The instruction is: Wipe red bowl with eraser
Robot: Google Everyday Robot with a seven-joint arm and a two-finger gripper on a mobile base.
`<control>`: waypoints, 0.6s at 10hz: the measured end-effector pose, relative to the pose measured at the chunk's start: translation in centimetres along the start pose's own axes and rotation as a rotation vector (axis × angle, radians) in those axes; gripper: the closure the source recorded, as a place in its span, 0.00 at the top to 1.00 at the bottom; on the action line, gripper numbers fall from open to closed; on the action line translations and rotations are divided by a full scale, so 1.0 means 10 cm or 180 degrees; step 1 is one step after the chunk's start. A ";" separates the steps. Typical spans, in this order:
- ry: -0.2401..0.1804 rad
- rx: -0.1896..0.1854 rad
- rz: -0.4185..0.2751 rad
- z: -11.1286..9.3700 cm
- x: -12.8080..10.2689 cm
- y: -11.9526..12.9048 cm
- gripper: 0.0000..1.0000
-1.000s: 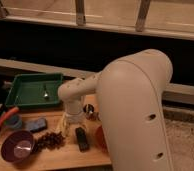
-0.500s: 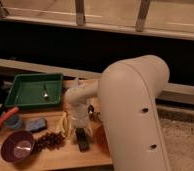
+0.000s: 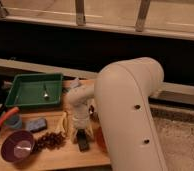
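While I run my eye in from the left edge of the wooden table point(image 3: 55, 159), I pass the purple bowl point(image 3: 17, 147) at the near corner, a small cup point(image 3: 12, 121) behind it, the blue-grey pad point(image 3: 36, 124) beside that, and the green tray point(image 3: 25, 97) farther back with a small utensil point(image 3: 46, 92) lying in it. None of these is my concern. Next comes a dark pile point(image 3: 51, 141) of small bits, then a pale yellow piece point(image 3: 63, 123), and just right of that the gripper point(image 3: 82, 134), hanging low at the end of the white arm point(image 3: 127, 115) and pointing down at the table. Directly below it, on its near side, lies the eraser point(image 3: 83, 143), a black block whose long axis seems to run toward and away from the camera. The gripper is still open and has not yet closed on the block. What matters for my next move is what sits to the right: the red bowl point(image 3: 98, 136) shows only as an orange sliver just beside the eraser, most of it hidden behind the big arm link. I judge the pick is the step in hand; once the eraser is secure, the wipe calls for a short carry to the right and up over the rim. With the bowl that close, the risk I see is nudging it.
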 end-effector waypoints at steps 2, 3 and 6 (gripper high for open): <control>-0.0028 0.0046 -0.0057 -0.01 0.00 0.04 0.34; -0.0045 0.0069 -0.0080 -0.02 0.00 0.08 0.25; -0.0154 0.0090 -0.0091 -0.12 0.02 0.09 0.01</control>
